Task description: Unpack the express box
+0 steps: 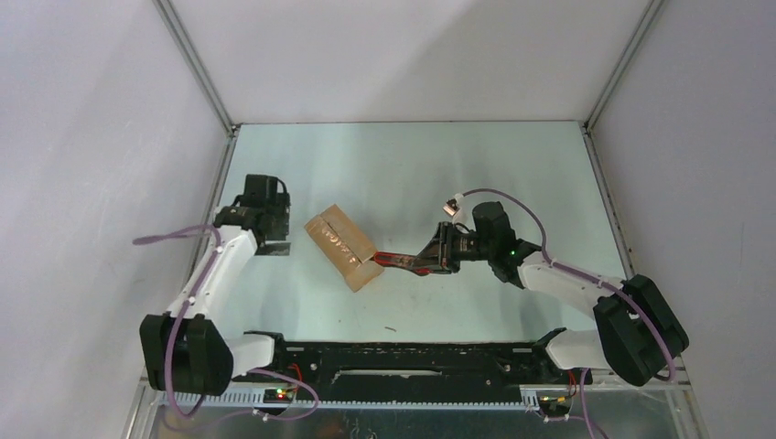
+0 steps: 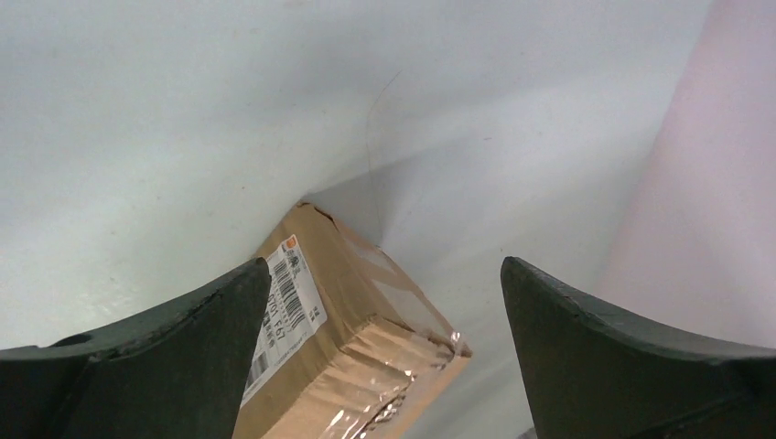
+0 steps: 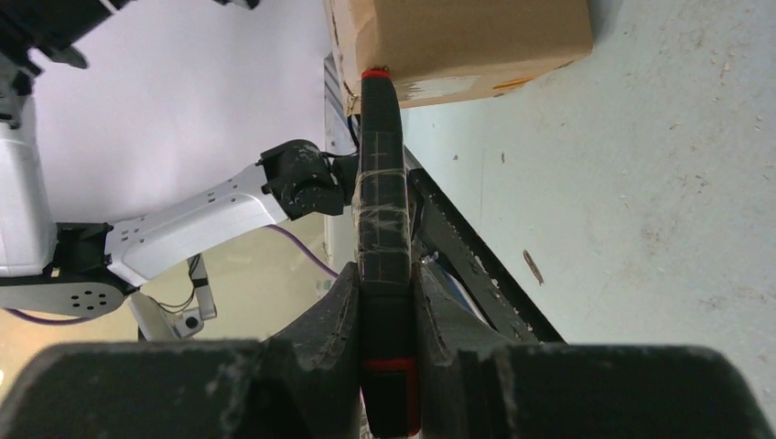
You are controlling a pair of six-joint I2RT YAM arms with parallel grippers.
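Observation:
The express box (image 1: 343,245) is a small brown taped carton lying at an angle on the table, left of centre. In the left wrist view the express box (image 2: 348,338) shows a white barcode label (image 2: 284,306) on its side. My left gripper (image 1: 273,245) hovers just left of it, open, with nothing between the fingers (image 2: 183,352). My right gripper (image 1: 432,260) is shut on a red-and-black utility knife (image 1: 395,261). The knife (image 3: 382,183) points at the box's near right end (image 3: 458,37), with its red tip right at the cardboard edge.
White enclosure walls rise close on the left (image 1: 101,165) and right (image 1: 695,165). A black rail (image 1: 403,352) with both arm bases runs along the near edge. A small dark scrap (image 1: 391,327) lies on the table in front of the box.

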